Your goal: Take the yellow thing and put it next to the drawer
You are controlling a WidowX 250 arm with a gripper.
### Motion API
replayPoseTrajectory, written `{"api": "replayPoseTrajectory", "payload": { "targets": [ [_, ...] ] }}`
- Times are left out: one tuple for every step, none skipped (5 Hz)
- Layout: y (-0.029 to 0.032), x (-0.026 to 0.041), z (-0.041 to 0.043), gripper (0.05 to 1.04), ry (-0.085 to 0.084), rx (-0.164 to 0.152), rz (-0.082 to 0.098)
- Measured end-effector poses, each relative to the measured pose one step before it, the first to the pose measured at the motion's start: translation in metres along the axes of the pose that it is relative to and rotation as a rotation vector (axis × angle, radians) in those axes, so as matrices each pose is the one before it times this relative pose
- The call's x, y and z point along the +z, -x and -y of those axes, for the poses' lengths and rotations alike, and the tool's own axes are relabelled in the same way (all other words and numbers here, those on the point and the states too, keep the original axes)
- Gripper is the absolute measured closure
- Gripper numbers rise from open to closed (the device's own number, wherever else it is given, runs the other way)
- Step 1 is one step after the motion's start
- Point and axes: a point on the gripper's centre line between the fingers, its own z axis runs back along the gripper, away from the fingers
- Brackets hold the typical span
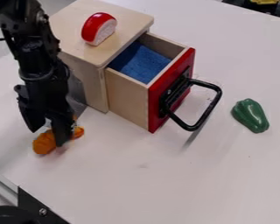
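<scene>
At tips of claw (47,137): orange thing (44,143), partly hidden.

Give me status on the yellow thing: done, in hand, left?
Done, by the look of it: gripper is at the yellow-orange thing, down on the table near the cabinet with the open drawer.
In hand: can't confirm a grip.
Left: probably settle it right beside the drawer, release, back off.

It looks like a robotics lab: robot arm (34,54), white tabletop (183,175), metal rail (4,185).
</scene>
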Motion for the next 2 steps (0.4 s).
{"api": "replayPoseTrajectory", "payload": {
  "targets": [
    [0.00088,0.03964,0.00422,0.087,-0.0072,-0.0002,0.05],
    [0.01155,0.03573,0.01232,0.086,0.0161,-0.014,0.0404]
  ]
}}
